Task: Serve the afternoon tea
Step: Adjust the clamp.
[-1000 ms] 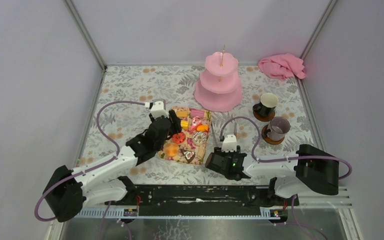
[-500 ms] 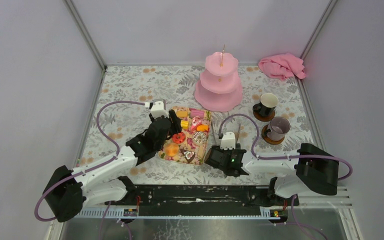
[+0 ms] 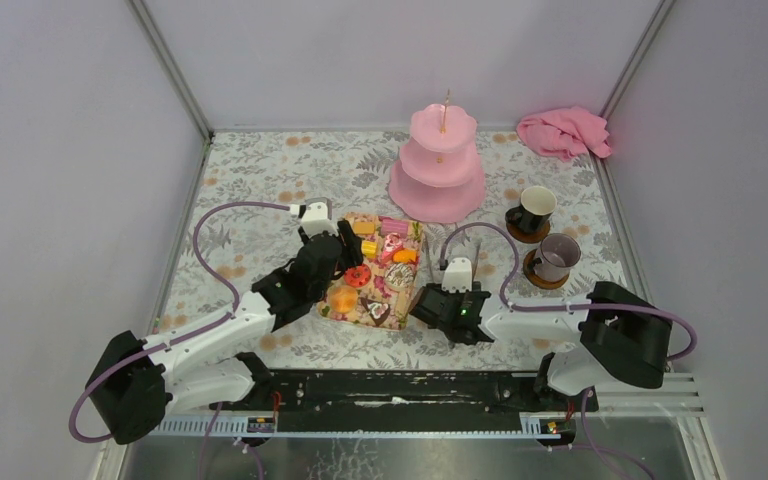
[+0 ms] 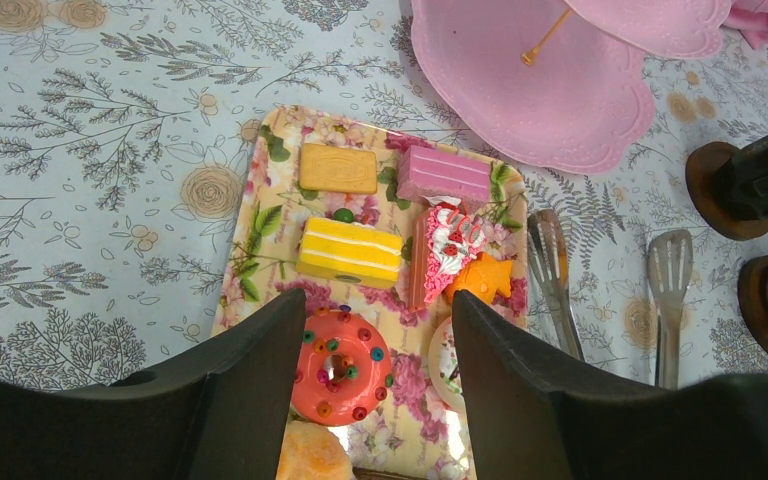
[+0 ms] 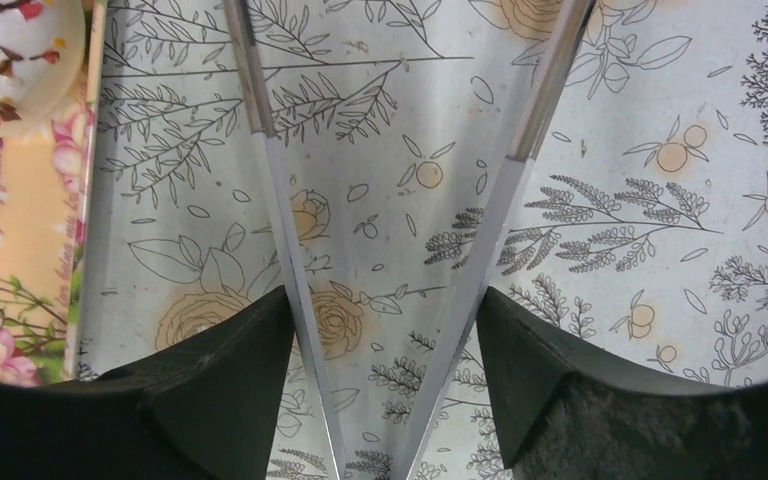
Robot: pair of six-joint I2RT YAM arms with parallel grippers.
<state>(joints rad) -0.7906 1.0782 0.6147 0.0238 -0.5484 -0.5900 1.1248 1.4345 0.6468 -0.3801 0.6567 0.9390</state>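
My left gripper (image 3: 346,256) (image 4: 378,300) is open and empty, hovering over the floral tray (image 4: 260,230) with a red sprinkled doughnut (image 4: 340,365) between its fingers. A yellow cake (image 4: 350,252), a pink wafer (image 4: 444,175), a biscuit (image 4: 338,168), a strawberry slice (image 4: 450,240) and an orange star (image 4: 480,280) lie beyond it. My right gripper (image 3: 448,293) (image 5: 383,297) is open low over the table. The two arms of the metal tongs (image 5: 260,150) run between its fingers, close against them. The pink three-tier stand (image 3: 438,165) stands behind the tray. The black mug (image 3: 535,208) and grey mug (image 3: 558,255) sit at the right.
The tongs (image 3: 428,262) lie just right of the tray (image 3: 400,295), spread in a V. Each mug rests on a brown coaster. A pink cloth (image 3: 563,132) is bunched in the far right corner. White walls enclose the floral tabletop.
My right gripper has moved forward and slightly left along the tongs, towards the tray. The left arm has not moved.
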